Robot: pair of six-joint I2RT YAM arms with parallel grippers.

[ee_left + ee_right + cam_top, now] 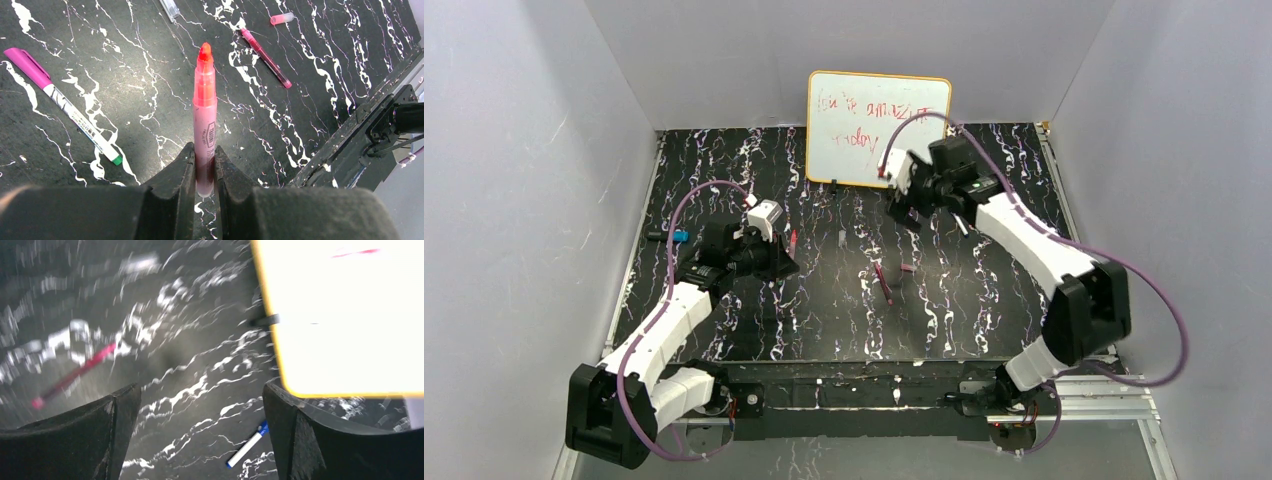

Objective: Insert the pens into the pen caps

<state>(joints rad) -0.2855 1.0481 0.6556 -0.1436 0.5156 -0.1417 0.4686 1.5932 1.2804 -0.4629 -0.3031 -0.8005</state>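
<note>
My left gripper (203, 147) is shut on the lower end of a pink pen (205, 105), whose bare orange-red tip points away from me above the table. In the top view this gripper (784, 255) sits left of centre with the pen (793, 240). A white pen with a magenta cap (60, 102), a slim pink pen (265, 57), a short pink cap (281, 18) and a clear cap (170, 7) lie on the table. My right gripper (200, 387) is open and holds nothing. It hangs before the whiteboard (879, 125), above a white pen with blue ends (247, 445).
The black marbled table (984, 290) has a metal rail along its near edge (350, 145). A slim pink pen and a short pink cap lie near the middle. A blue-ended item (679, 236) lies at the left edge. Grey walls close in on three sides. The right wrist view is blurred.
</note>
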